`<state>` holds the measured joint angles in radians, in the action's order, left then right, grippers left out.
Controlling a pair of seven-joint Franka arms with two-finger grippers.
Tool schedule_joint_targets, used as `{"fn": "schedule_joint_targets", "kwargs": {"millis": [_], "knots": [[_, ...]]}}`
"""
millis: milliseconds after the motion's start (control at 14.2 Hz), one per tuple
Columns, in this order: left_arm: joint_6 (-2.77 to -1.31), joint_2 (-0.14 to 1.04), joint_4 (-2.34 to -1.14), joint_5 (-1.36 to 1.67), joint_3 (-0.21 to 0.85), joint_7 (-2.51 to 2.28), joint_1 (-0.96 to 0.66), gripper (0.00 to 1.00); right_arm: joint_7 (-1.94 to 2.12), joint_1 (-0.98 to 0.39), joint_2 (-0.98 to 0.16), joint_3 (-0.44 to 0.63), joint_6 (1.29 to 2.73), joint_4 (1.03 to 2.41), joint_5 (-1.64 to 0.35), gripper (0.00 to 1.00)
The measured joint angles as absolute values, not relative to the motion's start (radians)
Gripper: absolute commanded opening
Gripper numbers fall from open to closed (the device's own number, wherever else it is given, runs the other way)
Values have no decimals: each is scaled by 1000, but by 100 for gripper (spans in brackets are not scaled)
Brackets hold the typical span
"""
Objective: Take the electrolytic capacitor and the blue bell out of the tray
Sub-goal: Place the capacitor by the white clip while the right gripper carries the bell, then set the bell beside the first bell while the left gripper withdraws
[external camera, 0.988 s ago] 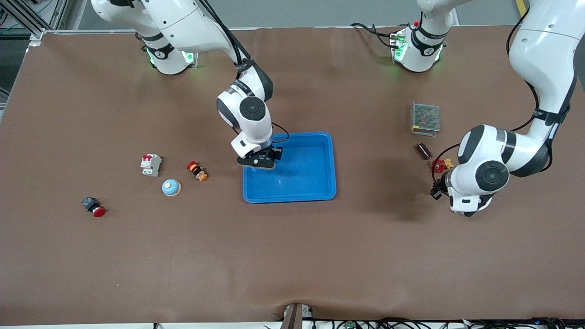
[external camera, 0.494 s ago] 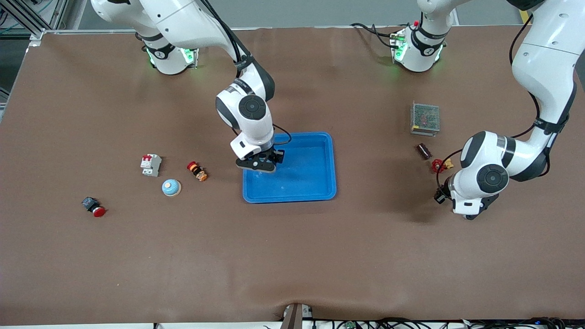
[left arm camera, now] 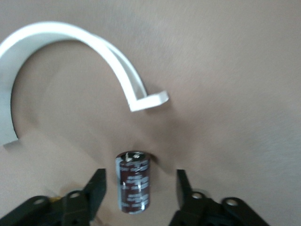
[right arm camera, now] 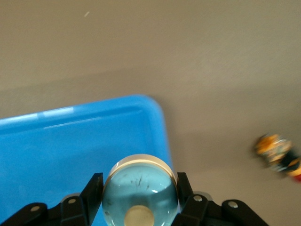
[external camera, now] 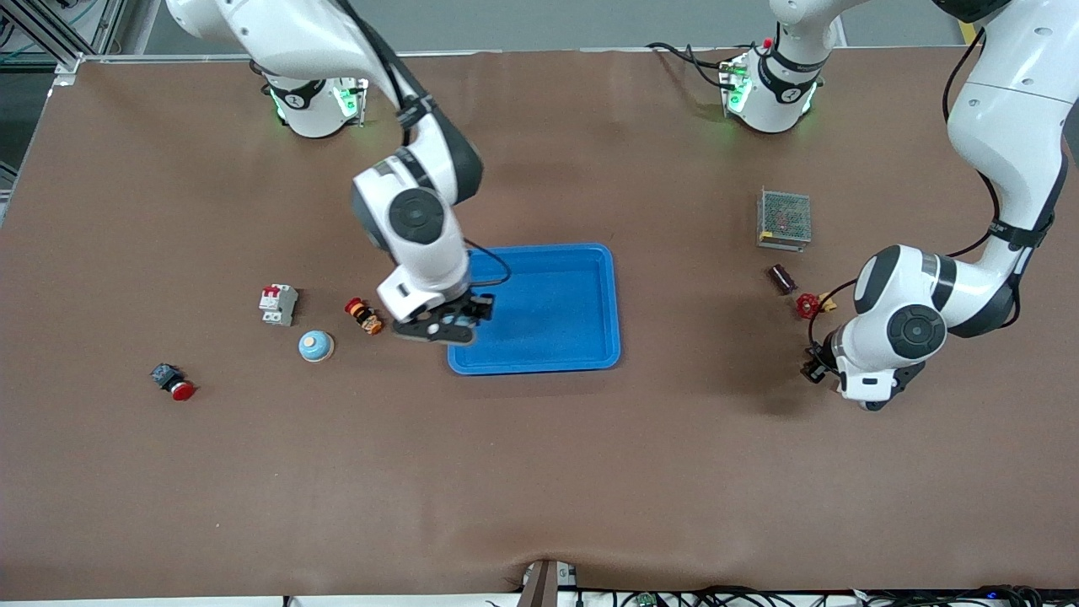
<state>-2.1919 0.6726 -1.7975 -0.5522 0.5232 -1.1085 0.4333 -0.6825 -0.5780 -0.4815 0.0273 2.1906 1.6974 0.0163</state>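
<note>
Materials and finishes

Matt brown cloth covered the counter (external camera: pixel 539 472); the blue tray (external camera: pixel 582 337) looked glossy plastic, the capacitor (left arm camera: pixel 133 181) shiny-sleeved, the bell (right arm camera: pixel 139 186) polished.

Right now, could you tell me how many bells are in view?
2. One bell sits on the table toward the right arm's end. A second bell is held in the right gripper over the tray's edge. None seems hidden.

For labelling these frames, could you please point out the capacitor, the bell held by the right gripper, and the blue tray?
capacitor (left arm camera: pixel 133 181), left wrist view, middle of its dark sleeve.
bell (right arm camera: pixel 139 187), right wrist view, its dome.
blue tray (external camera: pixel 614 303), front view, its rim.
</note>
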Motion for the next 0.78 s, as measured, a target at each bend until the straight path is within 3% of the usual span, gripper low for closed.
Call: {"fn": "schedule_joint_targets", "kwargs": {"millis": [212,776], "knots": [[-2186,647,-1763,-552,536,-1097,433,100,-523,-465,-433,32,2139,1697,13,0],[-1994,548,-1605,-552,582,-780,439,100,-132,-181,-408,37,2136,1754,13,0]]}}
